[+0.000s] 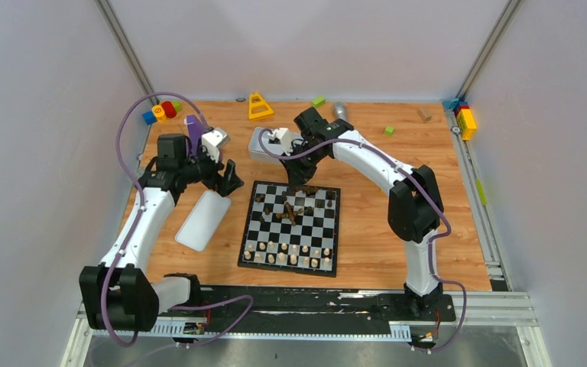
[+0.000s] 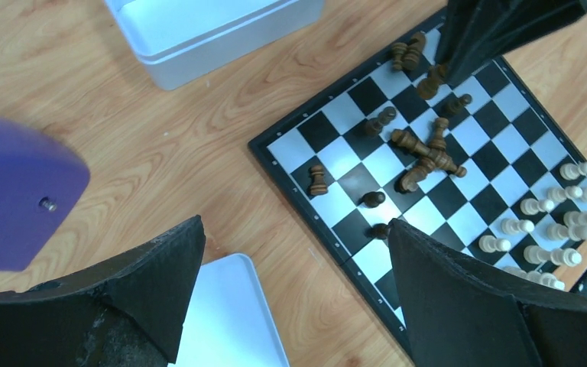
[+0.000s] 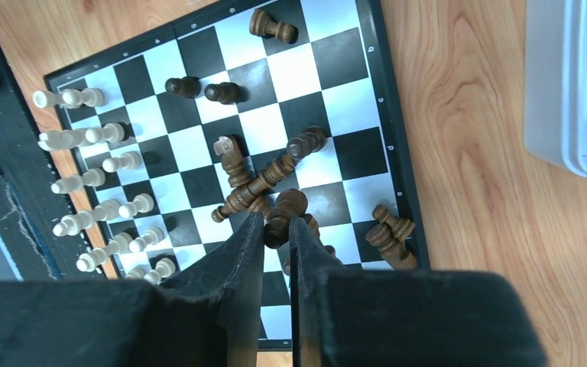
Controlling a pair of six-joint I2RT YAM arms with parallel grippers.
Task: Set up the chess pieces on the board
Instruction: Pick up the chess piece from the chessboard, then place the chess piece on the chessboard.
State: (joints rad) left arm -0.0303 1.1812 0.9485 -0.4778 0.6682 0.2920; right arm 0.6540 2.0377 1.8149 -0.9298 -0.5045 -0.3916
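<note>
1. Right gripper (image 3: 275, 220) was clamped on a dark brown chessman (image 3: 283, 210) near the far edge of the chessboard (image 3: 344, 107).
2. Left gripper (image 2: 294, 227) hung wide open over the wooden tabletop (image 2: 160, 153), just off the chessboard's left edge.
3. Pale chessmen (image 1: 290, 254) lined the near edge; dark chessmen (image 3: 256, 183) lay toppled mid-board.

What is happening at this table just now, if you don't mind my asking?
Two robot arms are setting up a chess set. The right gripper is above the far side of the board, closed on a dark piece from a heap of toppled dark pieces. The left gripper hangs open left of the board, near the white lid, holding nothing. Pale pieces already stand in two rows along the near edge.
</note>
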